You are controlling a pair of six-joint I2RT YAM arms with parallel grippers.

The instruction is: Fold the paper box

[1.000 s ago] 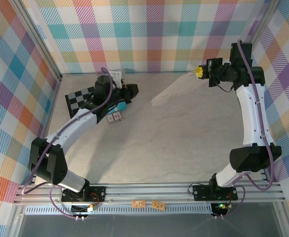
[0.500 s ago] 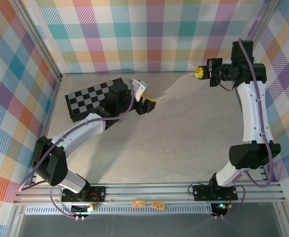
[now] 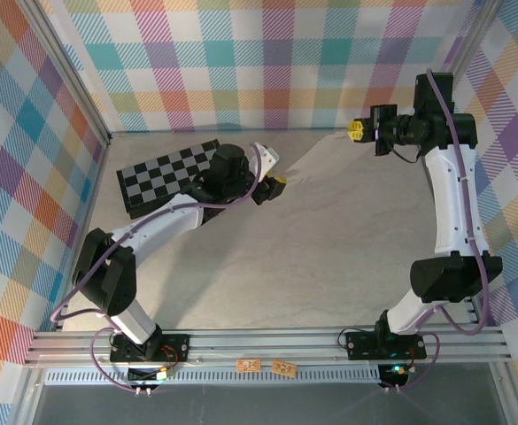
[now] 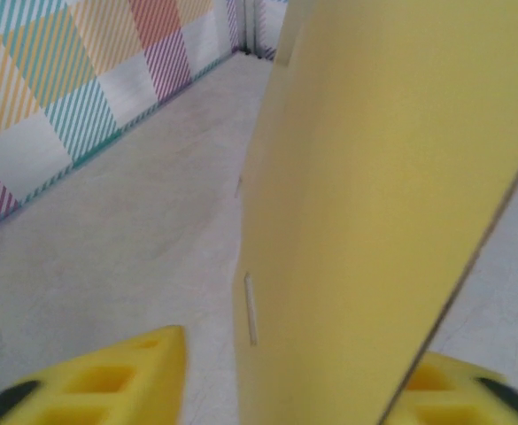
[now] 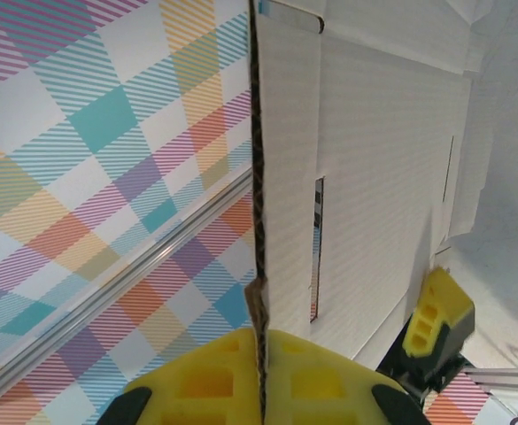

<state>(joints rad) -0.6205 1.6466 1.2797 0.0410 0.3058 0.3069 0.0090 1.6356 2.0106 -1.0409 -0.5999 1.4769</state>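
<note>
Two claws, one sheet. The paper box (image 3: 316, 158) hangs stretched between them above the back half of the table (image 3: 285, 266), its long axis slanting from mid-table up toward the back right. The right claw (image 3: 358, 131) has the far end, and on its wrist camera the yellow fingers (image 5: 205, 381) are pressed together on the sheet's thin edge, with the pale slotted face running away from them.

The left claw (image 3: 272, 183) sits at the near, lower end and is the one to watch. From its own wrist the yellow face of the cardboard (image 4: 374, 177) rises straight up between its fingers (image 4: 108, 376), which are spread. There is a clear gap on one side, so I judge it is not pinching yet. The sheet lies dead ahead of it, edge-on and standing steeply.

The checkerboard (image 3: 166, 173) lies flat just behind the left arm, close but off the sheet's line. Nothing stands between claw and cardboard — the risk is the thin sheet buckling if the two ends draw together.
</note>
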